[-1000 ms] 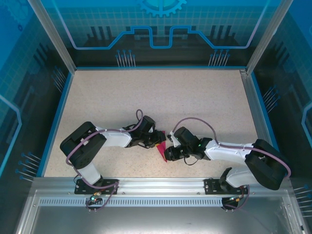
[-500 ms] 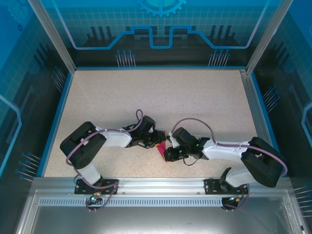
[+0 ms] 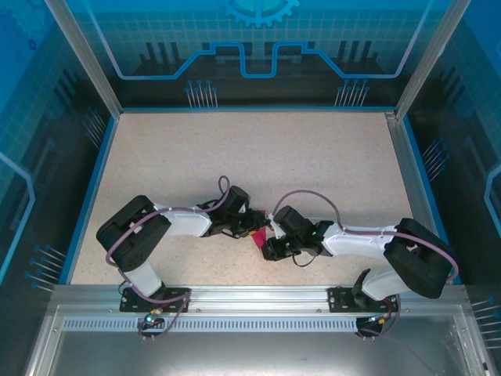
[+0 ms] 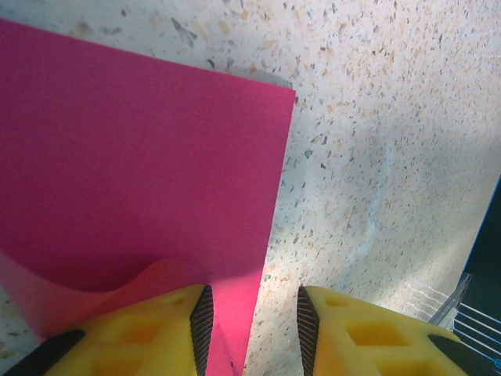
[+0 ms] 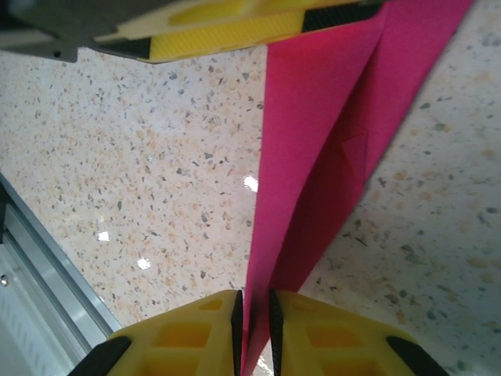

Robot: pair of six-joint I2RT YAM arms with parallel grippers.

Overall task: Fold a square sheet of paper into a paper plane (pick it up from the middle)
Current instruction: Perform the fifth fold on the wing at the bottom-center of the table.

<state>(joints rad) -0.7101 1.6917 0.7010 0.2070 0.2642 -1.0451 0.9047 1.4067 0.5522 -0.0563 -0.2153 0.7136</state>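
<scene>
My right pincer (image 5: 254, 301) is part open around the pink paper (image 5: 313, 157) at bottom centre. My left pincer (image 4: 252, 313) stands half open, and the frame's left edge cuts the paper off.

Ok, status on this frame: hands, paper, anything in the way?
Left hand open, straddling edge of pink paper. Right hand part open around its folded layers. Nothing seen blocking.

white-and-black arms (image 3: 185, 223), looping purple cables (image 3: 309, 193), yellow fingers (image 4: 368, 333) with black pads (image 4: 202, 317)
</scene>
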